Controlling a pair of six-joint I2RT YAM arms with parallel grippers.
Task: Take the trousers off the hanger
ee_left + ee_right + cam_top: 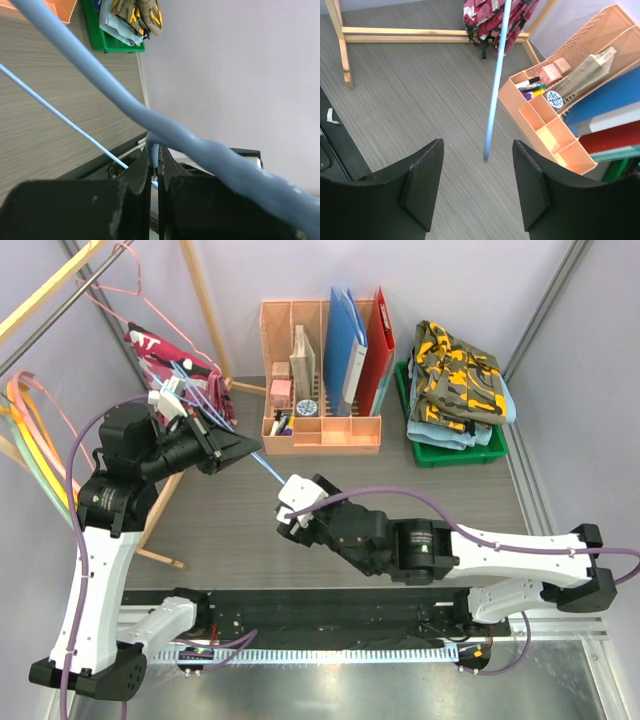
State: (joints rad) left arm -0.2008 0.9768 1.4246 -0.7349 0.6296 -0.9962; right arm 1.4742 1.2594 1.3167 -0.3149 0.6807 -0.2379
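Observation:
My left gripper is shut on the thin wire of a light blue hanger, seen up close in the left wrist view. The hanger's straight bar points down toward my right gripper, and its free end hangs between the open fingers without touching them. Red-pink printed trousers hang at the wooden rack behind my left gripper and also show in the right wrist view. I cannot tell whether they hang on the blue hanger. Yellow-olive camouflage trousers top a folded stack at the back right.
The stack lies in a green tray. An orange desk organiser with folders and pens stands at the back centre. The rack's wooden feet lie on the table at left. More hangers hang on the left rail.

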